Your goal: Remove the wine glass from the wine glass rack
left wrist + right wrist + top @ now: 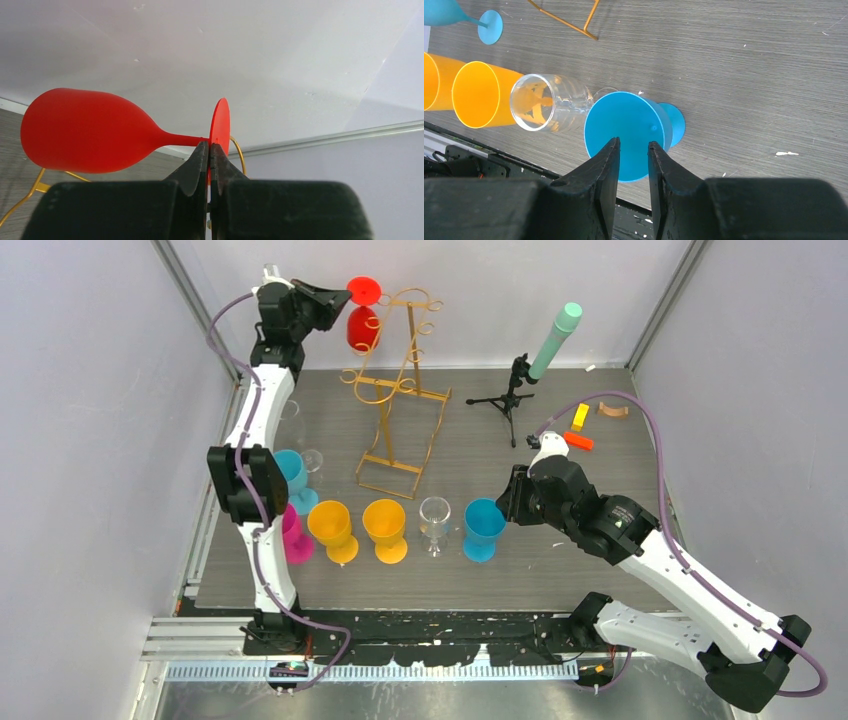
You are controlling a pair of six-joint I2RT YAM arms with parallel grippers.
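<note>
A red wine glass (pixel 362 328) hangs upside down at the upper left arm of the gold wine glass rack (pixel 395 390), its round foot (pixel 364 288) on top. My left gripper (pixel 343 298) is raised to that height and shut on the edge of the foot (pixel 220 125). In the left wrist view the bowl (pixel 85 131) points left and a gold rack wire (pixel 238 150) curves just behind the foot; whether the stem still sits in a hook is hidden. My right gripper (pixel 633 145) stands open and empty over a blue glass (pixel 626 132).
A row of glasses stands near the front edge: pink (pixel 295 537), two orange (pixel 333 530) (pixel 386 528), a clear one (pixel 435 520) and the blue one (pixel 483 530). A teal glass (pixel 292 475) stands behind them at left. A black tripod with a green tube (pixel 553 342) is at back right.
</note>
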